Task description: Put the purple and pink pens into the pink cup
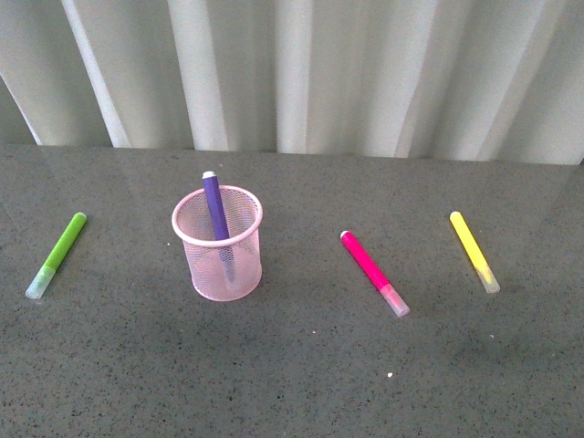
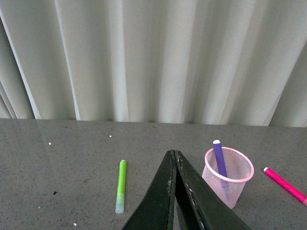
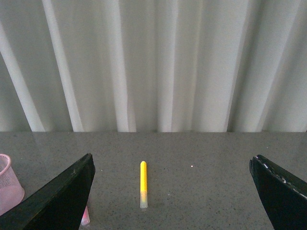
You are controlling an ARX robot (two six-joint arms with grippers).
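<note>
Front view: a grey speckled desk (image 1: 301,365) stands before a pleated white curtain (image 1: 319,73). The pink cup (image 1: 205,269), a wire-mesh holder, stands upright on the desk. The purple pen (image 1: 215,208) is inside the cup, leaning, with its top end poking above the rim. The pink pen (image 1: 372,271) lies flat on the desk to the right of the cup, apart from it. A yellow marker (image 1: 473,250) lies farther right of the cup, beyond the pink pen. A lime green marker (image 1: 57,254) lies well to the left of the cup. Neither arm shows here. Left wrist view: the left gripper (image 2: 173,154) has its black jaws pressed together with nothing between them, raised above the desk between the green marker and the cup. Right wrist view: the right gripper (image 3: 172,160) has its jaws spread wide and empty, framing the yellow marker; the cup's edge and the pink pen's tip peek in beside one jaw.
</note>
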